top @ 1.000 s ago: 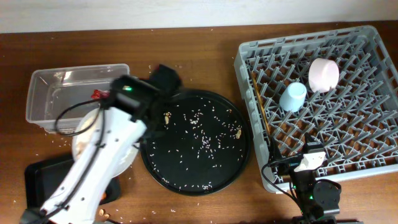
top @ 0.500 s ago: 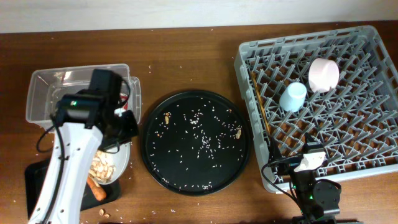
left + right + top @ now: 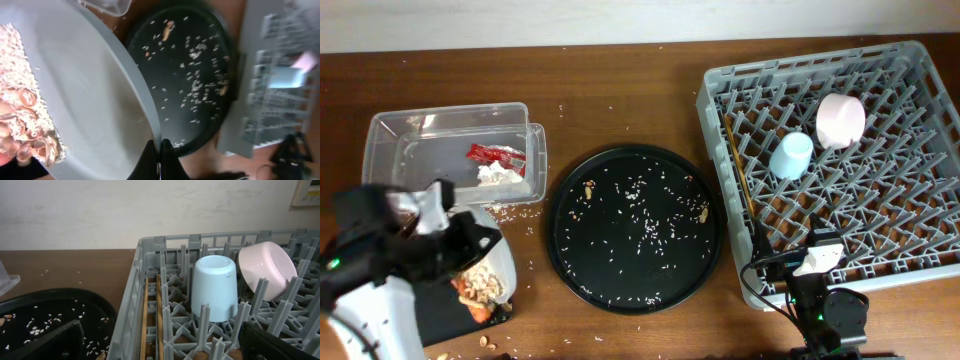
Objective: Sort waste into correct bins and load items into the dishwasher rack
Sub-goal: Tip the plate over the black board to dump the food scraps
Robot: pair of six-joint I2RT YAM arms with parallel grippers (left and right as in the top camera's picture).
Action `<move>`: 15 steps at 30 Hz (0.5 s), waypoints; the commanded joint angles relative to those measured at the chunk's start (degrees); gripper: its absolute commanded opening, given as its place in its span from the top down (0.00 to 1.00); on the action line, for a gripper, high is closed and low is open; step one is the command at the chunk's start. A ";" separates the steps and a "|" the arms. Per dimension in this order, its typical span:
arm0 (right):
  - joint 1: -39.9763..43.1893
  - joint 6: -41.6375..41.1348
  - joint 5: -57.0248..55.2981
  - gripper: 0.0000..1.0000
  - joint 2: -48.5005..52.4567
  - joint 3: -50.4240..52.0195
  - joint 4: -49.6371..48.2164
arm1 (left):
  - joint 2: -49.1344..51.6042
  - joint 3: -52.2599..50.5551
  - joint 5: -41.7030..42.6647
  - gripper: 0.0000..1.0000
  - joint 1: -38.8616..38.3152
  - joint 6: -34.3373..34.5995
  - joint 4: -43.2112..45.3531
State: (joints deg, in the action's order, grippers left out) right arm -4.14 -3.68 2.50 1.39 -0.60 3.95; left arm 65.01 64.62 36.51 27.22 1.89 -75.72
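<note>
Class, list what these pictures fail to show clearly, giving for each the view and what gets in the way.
Black tray: overhead, mostly under the left arm and the plate.
Peanuts: left wrist view, blurred, cut off by the left edge.
Rack: left wrist view, blurred, cut off by the right edge.
Chopsticks: right wrist view, partly hidden behind rack bars.

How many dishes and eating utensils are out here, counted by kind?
Bowls: 1, the pale pink bowl
Cups: 1, the light blue cup
Plates: 1, the grey-white plate
Chopsticks: 2, the wooden chopsticks
Total: 5
</note>
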 commanded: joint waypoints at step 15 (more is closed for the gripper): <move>0.42 -0.20 0.50 0.02 -0.33 0.28 0.22 | -2.91 -5.35 27.34 1.00 34.84 -42.40 -21.03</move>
State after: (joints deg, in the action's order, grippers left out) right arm -4.14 -3.68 2.50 1.39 -0.60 3.95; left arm 62.65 59.66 60.42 60.03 -33.47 -96.29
